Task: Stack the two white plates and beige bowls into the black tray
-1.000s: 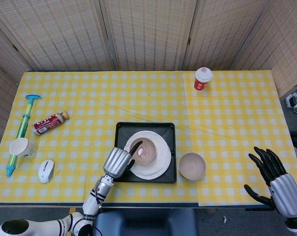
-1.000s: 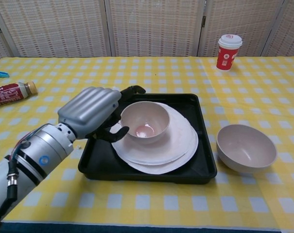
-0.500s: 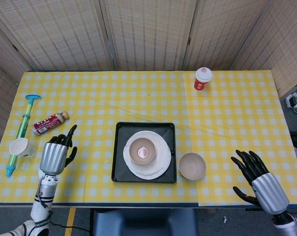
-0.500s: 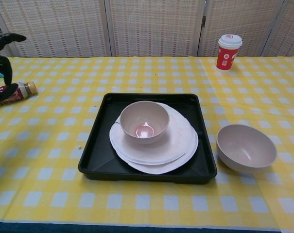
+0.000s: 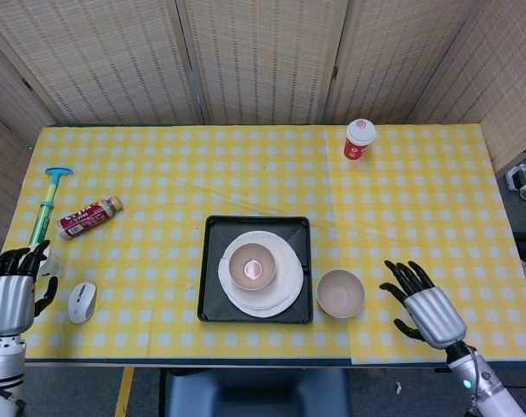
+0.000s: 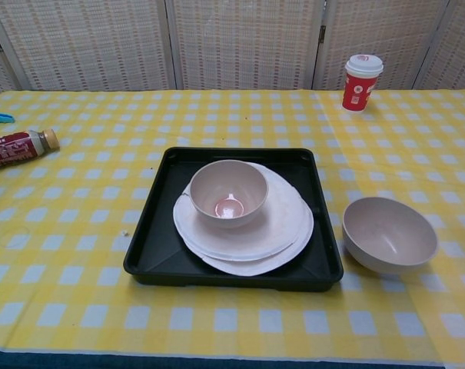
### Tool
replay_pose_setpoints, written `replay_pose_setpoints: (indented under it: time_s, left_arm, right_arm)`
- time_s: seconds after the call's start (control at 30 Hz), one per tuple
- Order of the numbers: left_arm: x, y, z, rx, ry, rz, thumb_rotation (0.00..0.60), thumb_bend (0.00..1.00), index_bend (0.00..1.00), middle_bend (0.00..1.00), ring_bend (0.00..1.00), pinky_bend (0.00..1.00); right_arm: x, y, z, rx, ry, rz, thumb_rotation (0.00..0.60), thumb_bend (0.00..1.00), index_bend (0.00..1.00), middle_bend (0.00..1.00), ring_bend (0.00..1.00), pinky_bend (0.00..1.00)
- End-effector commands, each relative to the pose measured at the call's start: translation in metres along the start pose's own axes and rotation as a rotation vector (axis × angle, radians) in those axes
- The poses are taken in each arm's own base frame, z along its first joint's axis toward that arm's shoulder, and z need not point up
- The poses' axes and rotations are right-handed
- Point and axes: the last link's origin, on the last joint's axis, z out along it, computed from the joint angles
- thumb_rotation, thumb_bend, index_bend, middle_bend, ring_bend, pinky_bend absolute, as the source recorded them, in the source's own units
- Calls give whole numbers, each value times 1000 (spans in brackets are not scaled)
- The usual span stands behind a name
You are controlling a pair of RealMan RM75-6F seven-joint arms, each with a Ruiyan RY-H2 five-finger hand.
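Two white plates [image 5: 282, 287] [image 6: 282, 224] lie stacked in the black tray [image 5: 212, 269] [image 6: 155, 246], with one beige bowl [image 5: 252, 265] [image 6: 229, 192] upright on top of them. A second beige bowl [image 5: 340, 293] [image 6: 389, 234] stands on the tablecloth just right of the tray. My right hand [image 5: 424, 308] hovers open to the right of that bowl, fingers spread, apart from it. Far off at the table's left edge my left hand [image 5: 10, 294] is open and holds nothing. The chest view shows neither hand clearly.
A red paper cup [image 5: 359, 139] [image 6: 360, 82] stands at the back right. On the left lie a red bottle [image 5: 87, 217] [image 6: 15, 147], a green and blue pump tool [image 5: 38, 234], a white mouse [image 5: 82, 301] and a small white cup [image 5: 43, 259] close to my left hand.
My left hand let go of the bowl in the tray and withdrew to the table's far left edge. My right hand moved in leftward toward the loose bowl.
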Motion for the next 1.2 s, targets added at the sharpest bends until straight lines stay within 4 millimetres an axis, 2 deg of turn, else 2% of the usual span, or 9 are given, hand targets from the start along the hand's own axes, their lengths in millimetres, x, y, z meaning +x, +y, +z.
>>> replay_pose_setpoints:
  time_s: [0.03, 0.23, 0.73, 1.2]
  left_arm:
    - [-3, -13, -2, 28, -9, -4, 600, 416, 223, 422, 280, 246]
    - [0, -18, 0, 21, 18, -25, 600, 414, 275, 422, 289, 243]
    - [5, -27, 0, 48, -30, -19, 600, 414, 273, 422, 285, 229]
    - [5, -28, 0, 52, -91, -22, 600, 415, 266, 422, 284, 215]
  right_arm:
    - [-6, -3, 21, 15, 1, -24, 600, 301, 346, 0, 0, 0]
    - [-23, -13, 40, 81, -6, -94, 600, 301, 389, 0, 0, 0]
    - [-50, -31, 55, 159, -91, -94, 600, 305, 452, 0, 0, 0]
    - [-56, -35, 66, 159, -53, -102, 600, 482, 607, 18, 5, 0]
